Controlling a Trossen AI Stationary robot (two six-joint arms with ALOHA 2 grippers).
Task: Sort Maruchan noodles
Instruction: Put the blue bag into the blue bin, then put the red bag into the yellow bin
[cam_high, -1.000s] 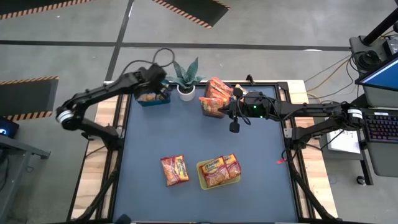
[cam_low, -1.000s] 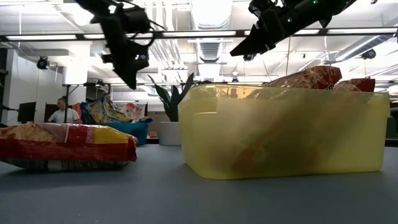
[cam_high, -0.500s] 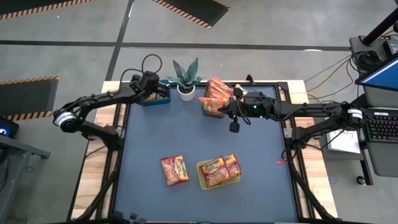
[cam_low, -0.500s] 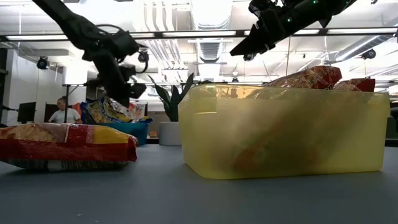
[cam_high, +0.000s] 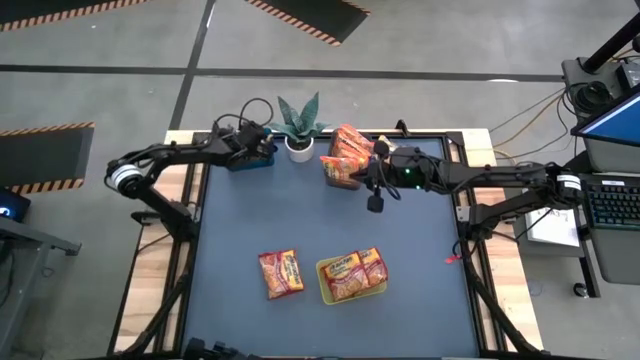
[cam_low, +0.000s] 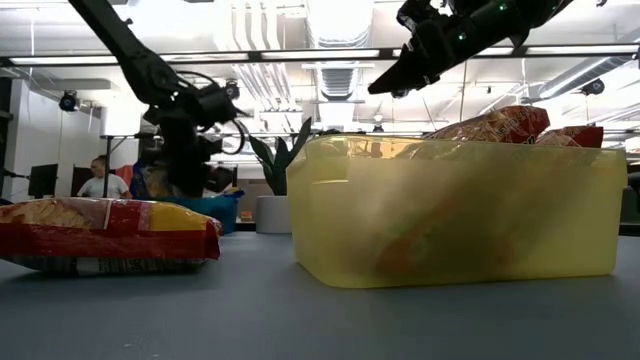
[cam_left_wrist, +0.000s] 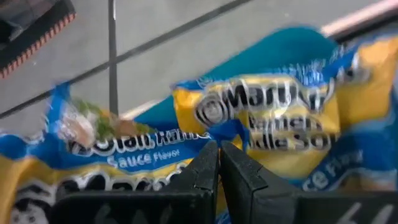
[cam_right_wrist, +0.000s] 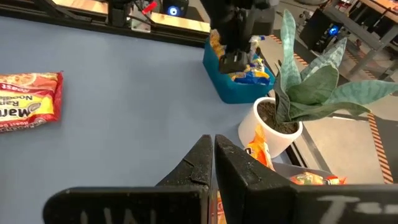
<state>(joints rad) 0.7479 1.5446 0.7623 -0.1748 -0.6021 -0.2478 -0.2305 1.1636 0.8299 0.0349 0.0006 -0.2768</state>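
Yellow-and-blue Maruchan packets (cam_left_wrist: 273, 112) lie piled in the blue bin (cam_high: 243, 163) at the table's far left. My left gripper (cam_left_wrist: 219, 152) is shut and points down into that bin (cam_low: 190, 185). Orange packets (cam_high: 347, 152) stand in a dark clear bin at the far middle. More packets (cam_high: 355, 270) fill the yellow-green bin (cam_low: 450, 220) near the front. One red packet (cam_high: 281, 273) lies flat on the table beside it. My right gripper (cam_high: 375, 203) is shut and hangs high over the table (cam_low: 385, 85), next to the orange packets. My left gripper comes from above, its shut fingertips (cam_left_wrist: 208, 163) at the top yellow-and-blue packet (cam_left_wrist: 186, 140) in the blue bin. I cannot tell whether they touch it.
A potted plant (cam_high: 298, 128) stands between the blue bin and the orange packets, close to my left gripper. The dark blue tabletop (cam_high: 300, 215) lies open across the middle. A person (cam_low: 100, 178) shows far behind the table in the room.
My left gripper has come down from well above the blue bin into it, moving slightly toward the front. The right arm has kept still.
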